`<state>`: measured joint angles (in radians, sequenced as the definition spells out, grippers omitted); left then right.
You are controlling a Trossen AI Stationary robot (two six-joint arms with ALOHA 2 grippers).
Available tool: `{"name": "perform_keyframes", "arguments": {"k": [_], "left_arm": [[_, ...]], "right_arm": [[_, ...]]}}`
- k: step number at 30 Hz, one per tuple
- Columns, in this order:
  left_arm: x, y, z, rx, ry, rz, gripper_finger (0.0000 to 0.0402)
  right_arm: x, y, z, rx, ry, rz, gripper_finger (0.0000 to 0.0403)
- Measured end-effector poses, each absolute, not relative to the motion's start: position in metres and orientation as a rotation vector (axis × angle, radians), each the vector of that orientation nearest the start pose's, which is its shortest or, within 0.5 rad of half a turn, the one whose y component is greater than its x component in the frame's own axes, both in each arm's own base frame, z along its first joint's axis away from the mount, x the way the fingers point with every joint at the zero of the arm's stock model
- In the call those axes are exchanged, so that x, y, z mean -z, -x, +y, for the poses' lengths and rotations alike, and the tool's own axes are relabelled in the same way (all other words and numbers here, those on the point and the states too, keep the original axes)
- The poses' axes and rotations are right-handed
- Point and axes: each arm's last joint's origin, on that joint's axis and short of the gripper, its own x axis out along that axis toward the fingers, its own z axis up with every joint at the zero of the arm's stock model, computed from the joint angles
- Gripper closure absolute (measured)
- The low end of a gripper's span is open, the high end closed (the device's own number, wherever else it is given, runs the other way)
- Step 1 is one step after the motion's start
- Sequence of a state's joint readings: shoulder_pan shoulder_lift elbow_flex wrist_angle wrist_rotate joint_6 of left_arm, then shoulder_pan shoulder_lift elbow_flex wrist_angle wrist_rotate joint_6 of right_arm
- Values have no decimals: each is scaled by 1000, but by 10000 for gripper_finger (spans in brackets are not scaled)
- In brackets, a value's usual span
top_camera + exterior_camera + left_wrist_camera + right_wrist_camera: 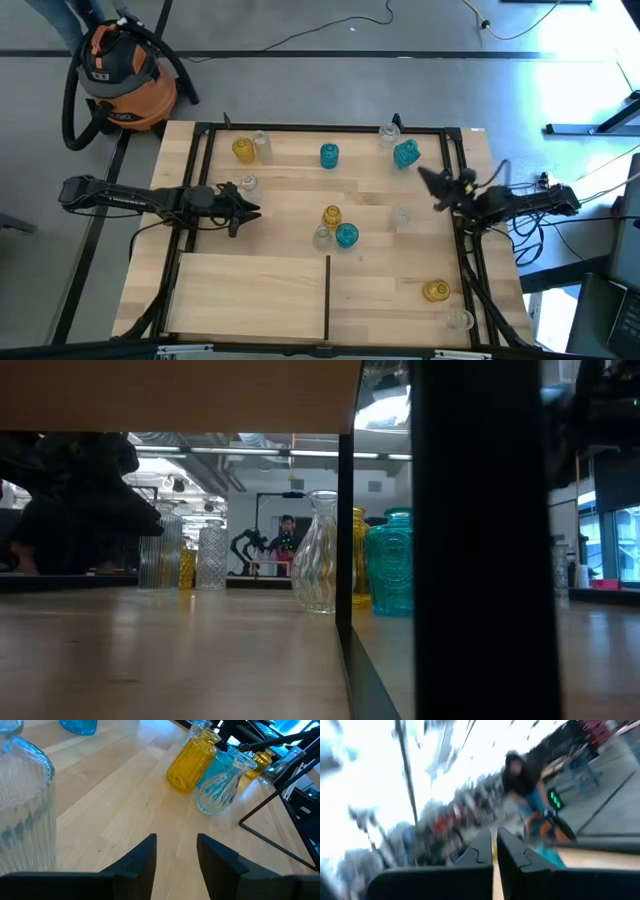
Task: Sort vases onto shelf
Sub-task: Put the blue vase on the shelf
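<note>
Your left gripper [252,210] hangs with fingers apart and empty beside a clear vase [247,185], the right gripper [428,182] closed on nothing, and vases lie scattered across the table [250,300], so most sorting looks undone.

The left gripper [250,209] points toward 3 o'clock with fingers apart (nothing between them); the right gripper [428,184] points toward 10 o'clock, fingers closed.
</note>
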<state>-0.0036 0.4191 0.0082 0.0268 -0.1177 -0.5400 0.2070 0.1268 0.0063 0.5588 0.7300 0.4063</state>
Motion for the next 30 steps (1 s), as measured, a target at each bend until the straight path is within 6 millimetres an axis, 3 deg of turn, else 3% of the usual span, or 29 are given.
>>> {"name": "perform_keyframes", "arguments": {"k": [6,9,14,17,20,24,30], "left_arm": [[-132,-117,3,-216,509,342,269],[-132,-117,3,-227,536,335,269],[-137,-119,4,-279,885,244,269],[-140,-120,4,-307,1048,176,269],[-146,-121,3,-245,1218,128,269],[-161,-124,2,-113,1205,10,269],[-198,-119,2,98,1072,-331,269]], "right_arm": [[-227,-69,-10,553,-991,-901,402],[-233,-63,-12,512,-1078,-999,402],[-238,-62,-10,334,-1093,-1029,402],[-251,-61,-8,174,-1154,-1048,402],[-280,-62,-4,35,-1100,-996,402],[-333,-76,1,43,-968,-831,402],[-418,-134,15,142,-609,-617,402]]}}
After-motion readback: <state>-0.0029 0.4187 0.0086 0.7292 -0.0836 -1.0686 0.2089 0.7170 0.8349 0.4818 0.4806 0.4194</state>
